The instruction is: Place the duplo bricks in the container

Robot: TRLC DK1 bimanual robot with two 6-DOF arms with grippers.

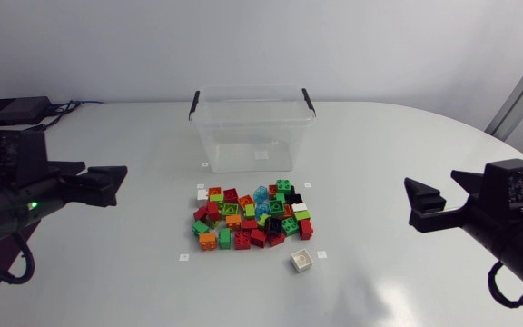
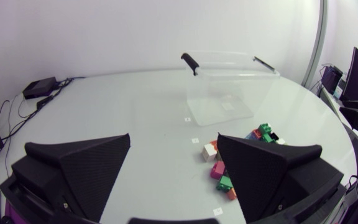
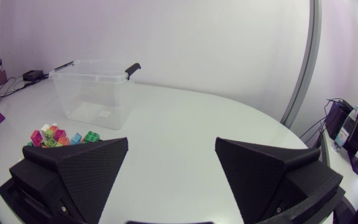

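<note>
White table: multicoloured duplo brick pile sits just before clear plastic container, nothing binned yet. Left gripper & right gripper spread wide, empty, well off pile. Next, prob.: one arm descends, pinches a brick.

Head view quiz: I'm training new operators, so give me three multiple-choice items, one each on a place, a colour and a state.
1. Where is the lone white brick, relative to the pile and the box?
A in the box; B on the pile; C on the table, beyond the pile from the box.
2. The box's handles are:
A black; B red; C green.
3. The left tool and right tool are:
A both shut on bricks; B both open and empty; C one shut.

Answers: C, it sits alone, apart from the pile; A, both look dark against the clear walls; B, each is spread wide with nothing held.
</note>
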